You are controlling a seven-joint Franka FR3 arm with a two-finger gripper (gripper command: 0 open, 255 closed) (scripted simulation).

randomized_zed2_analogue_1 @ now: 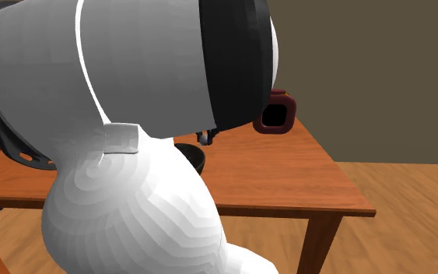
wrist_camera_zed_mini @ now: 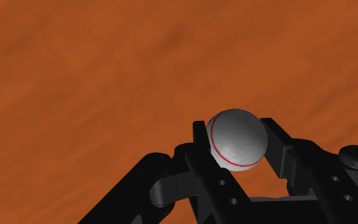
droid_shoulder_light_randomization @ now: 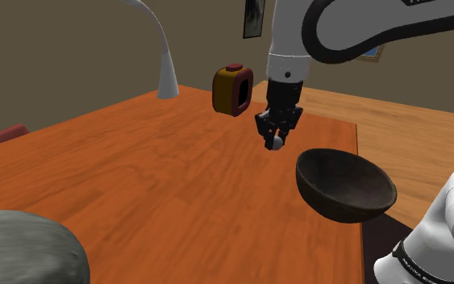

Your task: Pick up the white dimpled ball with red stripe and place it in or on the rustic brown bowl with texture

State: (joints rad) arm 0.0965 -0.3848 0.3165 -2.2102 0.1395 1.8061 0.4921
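Brown bowl (droid_shoulder_light_randomization: 346, 184) sat at 4 o'clock from my gripper (droid_shoulder_light_randomization: 275, 140), which pointed straight down, clamping the ball (wrist_camera_zed_mini: 236, 139).

In the shoulder view, bare table (droid_shoulder_light_randomization: 152, 173) fills the middle and left. At lower right the dark bowl (droid_shoulder_light_randomization: 346, 187) lies open-mouthed, with free air between it and the pincer (droid_shoulder_light_randomization: 276, 142). A red-yellow block (droid_shoulder_light_randomization: 233, 89) and a white lamp (droid_shoulder_light_randomization: 166, 71) stand at upper centre.

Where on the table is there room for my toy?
The big bare stretch of table between the white lamp, the grey lump and the dark bowl. It's crowded by the bowl, where the gripper holds the ball.
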